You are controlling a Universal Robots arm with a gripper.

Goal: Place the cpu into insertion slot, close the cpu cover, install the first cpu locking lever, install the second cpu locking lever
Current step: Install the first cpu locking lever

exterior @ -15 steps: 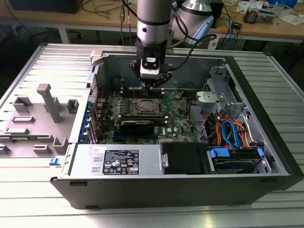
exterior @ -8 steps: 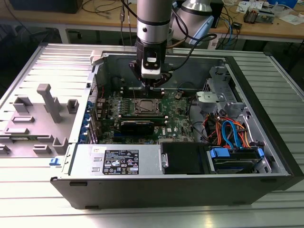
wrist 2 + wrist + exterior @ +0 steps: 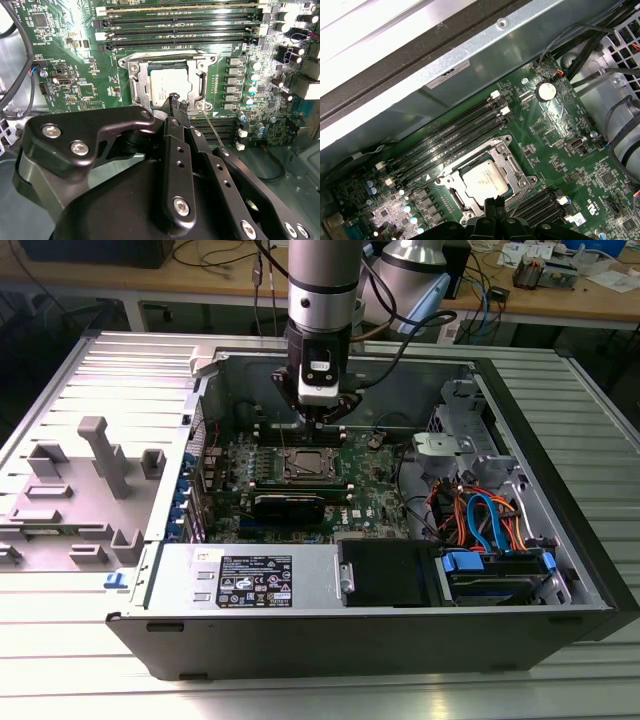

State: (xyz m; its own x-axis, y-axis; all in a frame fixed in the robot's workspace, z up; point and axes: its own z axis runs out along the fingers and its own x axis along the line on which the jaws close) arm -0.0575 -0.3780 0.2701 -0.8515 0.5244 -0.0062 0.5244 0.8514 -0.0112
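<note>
The cpu (image 3: 167, 85) (image 3: 485, 180) lies silver side up in the insertion slot (image 3: 305, 465) on the green board. The cpu cover (image 3: 136, 82) (image 3: 512, 162) lies flat around it, and the chip shows through its window. A thin lever rod (image 3: 212, 129) runs out from the socket's corner, next to my fingers. My gripper (image 3: 175, 98) (image 3: 494, 202) (image 3: 322, 422) hangs just over the socket's edge. Its black fingertips are shut together with nothing seen between them. I cannot tell whether they touch the cover.
Long black memory slots (image 3: 180, 22) (image 3: 450, 140) flank the socket. The open computer case (image 3: 560, 490) walls in the board, with cables and a drive cage at the exterior view's right. A grey fixture (image 3: 100, 455) stands outside the case at the exterior view's left.
</note>
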